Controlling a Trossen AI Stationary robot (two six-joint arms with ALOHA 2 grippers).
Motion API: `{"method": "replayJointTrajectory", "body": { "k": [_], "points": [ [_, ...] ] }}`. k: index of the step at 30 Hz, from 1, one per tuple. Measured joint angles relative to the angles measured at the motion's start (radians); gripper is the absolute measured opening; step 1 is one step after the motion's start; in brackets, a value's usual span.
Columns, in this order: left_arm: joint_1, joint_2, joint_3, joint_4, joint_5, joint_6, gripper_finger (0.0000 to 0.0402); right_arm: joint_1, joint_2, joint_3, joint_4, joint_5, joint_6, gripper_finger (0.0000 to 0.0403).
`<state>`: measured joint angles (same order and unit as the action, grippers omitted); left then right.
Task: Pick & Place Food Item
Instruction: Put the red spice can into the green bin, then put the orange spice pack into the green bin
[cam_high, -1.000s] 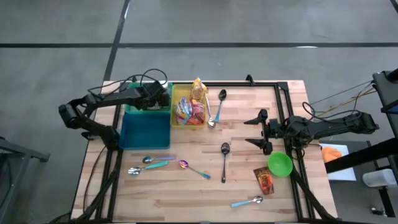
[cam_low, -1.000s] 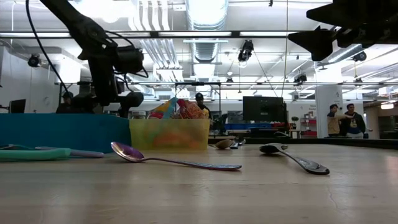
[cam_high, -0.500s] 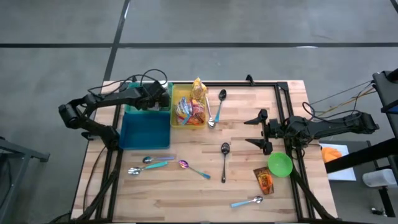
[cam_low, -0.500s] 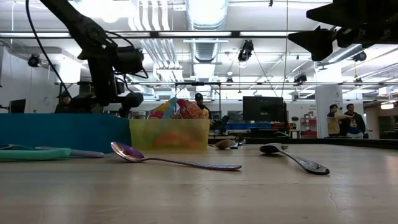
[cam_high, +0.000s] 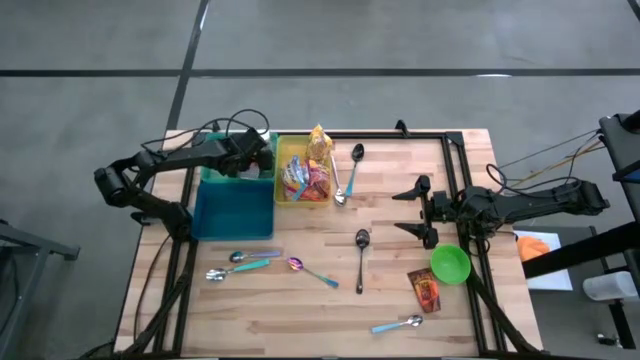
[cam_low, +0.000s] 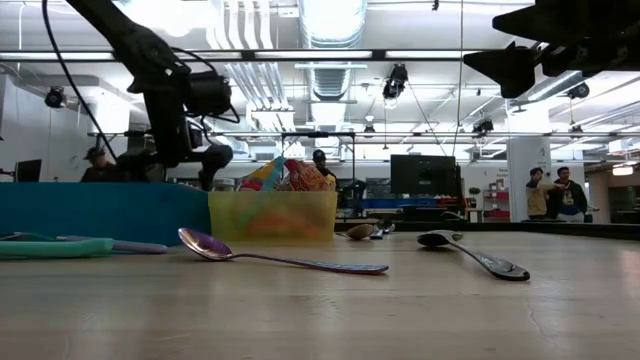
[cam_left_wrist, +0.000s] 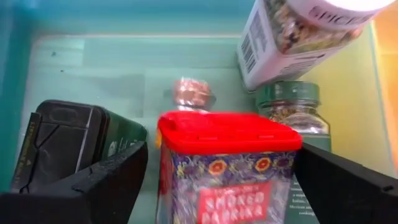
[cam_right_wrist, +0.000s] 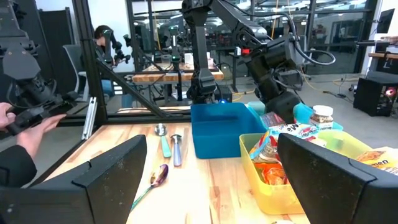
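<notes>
Here, left gripper: fingers spread wide, holding nothing, over the far end of the teal bin. Smoked-paprika tin (red lid) stood upright between the fingers, free of both; spice jars crowded just behind it. Yellow bin of snack packets adjoined, near the table's far edge. Right gripper: spread, empty, near the right edge by the green bowl.

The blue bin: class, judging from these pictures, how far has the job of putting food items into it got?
Done: nothing yet, the blue bin is empty; the teal bin behind it holds spice jars and a smoked paprika tin. In hand: the left gripper sits in the teal bin, jaws open either side of that tin, apparently just set down. Left: a snack packet lies on the table beside the green bowl; the right gripper waits open nearby.
</notes>
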<state>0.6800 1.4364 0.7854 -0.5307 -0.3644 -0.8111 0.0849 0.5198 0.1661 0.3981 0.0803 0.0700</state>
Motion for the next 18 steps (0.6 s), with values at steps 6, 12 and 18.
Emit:
{"method": "replayJointTrajectory", "body": {
  "k": [6, 12, 18],
  "points": [
    [-0.001, -0.001, 0.046, -0.048, 0.011, 0.0, 0.0395, 0.0, 0.0, 0.0, 0.0, 0.0, -0.001, 0.0359],
    [-0.016, -0.003, 0.094, -0.101, 0.018, 0.0, 0.0395, 0.0, 0.0, 0.0, 0.0, 0.0, -0.001, 0.0359],
    [-0.056, -0.034, 0.113, -0.103, 0.018, -0.008, 0.0395, 0.0, 0.0, 0.0, 0.0, 0.0, 0.0, 0.0359]
  ]
}}
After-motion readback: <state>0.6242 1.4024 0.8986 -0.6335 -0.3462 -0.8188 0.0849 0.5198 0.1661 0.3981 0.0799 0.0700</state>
